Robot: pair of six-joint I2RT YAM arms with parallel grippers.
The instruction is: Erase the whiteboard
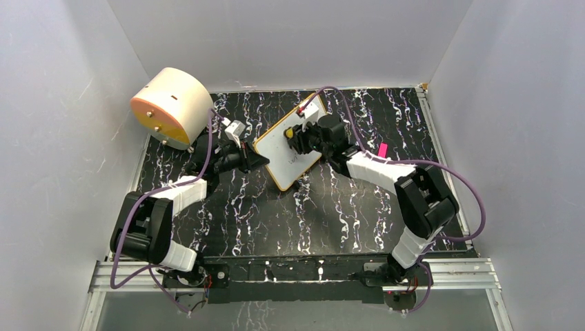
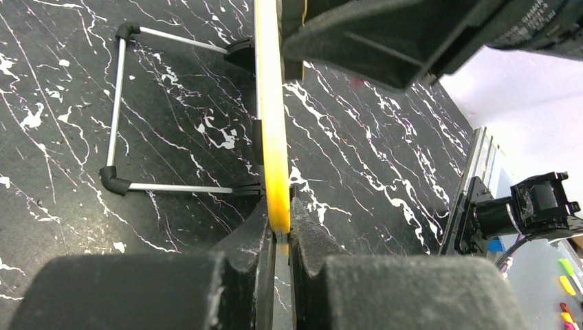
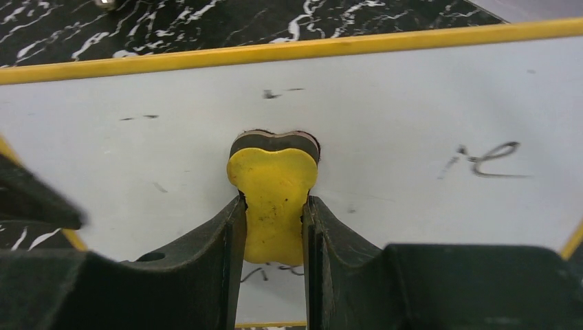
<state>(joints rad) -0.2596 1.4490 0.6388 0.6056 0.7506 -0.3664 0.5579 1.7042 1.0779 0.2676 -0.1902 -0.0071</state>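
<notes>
Pinching the whiteboard [image 1: 281, 150] edge, left fingers [image 2: 249, 249] face right fingers [image 3: 221, 242] holding eraser [image 3: 273, 199].

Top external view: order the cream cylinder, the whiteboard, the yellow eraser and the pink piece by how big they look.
1. cream cylinder, clearly the largest
2. whiteboard, partly hidden
3. yellow eraser and pink piece: both tiny in this view and too alike to rank

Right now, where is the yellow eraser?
In the right wrist view, the yellow eraser sits between the fingers of the right gripper, against the whiteboard near its middle, left of a dark scribble.
</notes>
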